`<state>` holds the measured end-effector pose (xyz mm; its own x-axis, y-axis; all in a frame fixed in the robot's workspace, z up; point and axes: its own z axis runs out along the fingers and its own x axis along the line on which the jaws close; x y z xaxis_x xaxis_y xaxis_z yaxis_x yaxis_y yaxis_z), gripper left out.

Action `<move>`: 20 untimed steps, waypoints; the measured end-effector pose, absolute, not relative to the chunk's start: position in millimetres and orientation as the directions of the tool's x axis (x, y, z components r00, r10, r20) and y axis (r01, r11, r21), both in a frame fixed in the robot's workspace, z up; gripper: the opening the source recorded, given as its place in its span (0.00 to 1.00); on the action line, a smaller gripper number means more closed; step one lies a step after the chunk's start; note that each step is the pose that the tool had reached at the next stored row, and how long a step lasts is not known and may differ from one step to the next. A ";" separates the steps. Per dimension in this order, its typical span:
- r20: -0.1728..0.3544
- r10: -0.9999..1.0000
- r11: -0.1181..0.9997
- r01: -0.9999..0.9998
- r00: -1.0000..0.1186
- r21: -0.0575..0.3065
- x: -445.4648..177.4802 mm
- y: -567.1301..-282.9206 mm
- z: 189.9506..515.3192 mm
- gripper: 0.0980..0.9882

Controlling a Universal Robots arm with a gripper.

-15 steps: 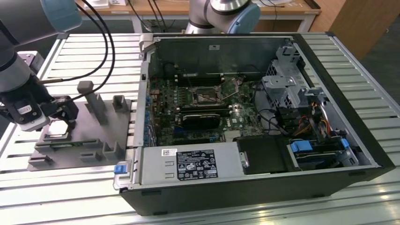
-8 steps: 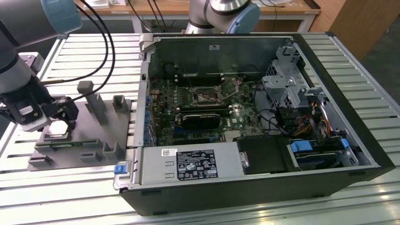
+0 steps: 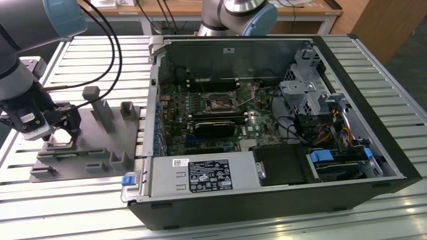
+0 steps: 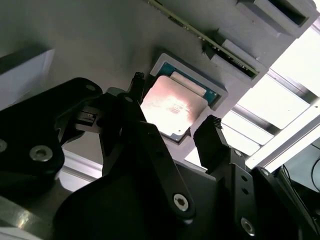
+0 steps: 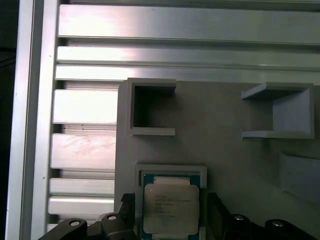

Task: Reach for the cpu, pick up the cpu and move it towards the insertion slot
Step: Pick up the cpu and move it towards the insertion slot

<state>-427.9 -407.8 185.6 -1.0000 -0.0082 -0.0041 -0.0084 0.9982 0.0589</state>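
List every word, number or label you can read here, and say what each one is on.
Nothing here is legible.
cpu: faint print lines on its metal top, too blurred.
white label on the power supply box: dense print, too small.
small sticker on the case wall: too small.

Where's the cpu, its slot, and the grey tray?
cpu [image 5: 170, 207]: first wrist view, middle of its metal top.
insertion slot [image 3: 219, 103]: exterior view, its dark centre.
grey tray [image 3: 87, 144]: exterior view, bare floor.
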 end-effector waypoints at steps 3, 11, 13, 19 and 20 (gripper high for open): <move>-0.004 -0.012 0.998 -0.013 -1.000 0.059 -428.4 -407.7 184.6 0.65; -0.004 -0.027 0.998 -0.027 -1.000 0.059 -428.5 -407.7 183.0 0.63; -0.004 -0.027 0.998 -0.027 -1.000 0.059 -428.5 -407.7 182.9 0.56; -0.004 -0.027 0.998 -0.028 -1.000 0.059 -428.3 -407.7 182.8 0.50; -0.004 -0.027 0.998 -0.028 -1.000 0.059 -428.1 -407.7 183.0 0.50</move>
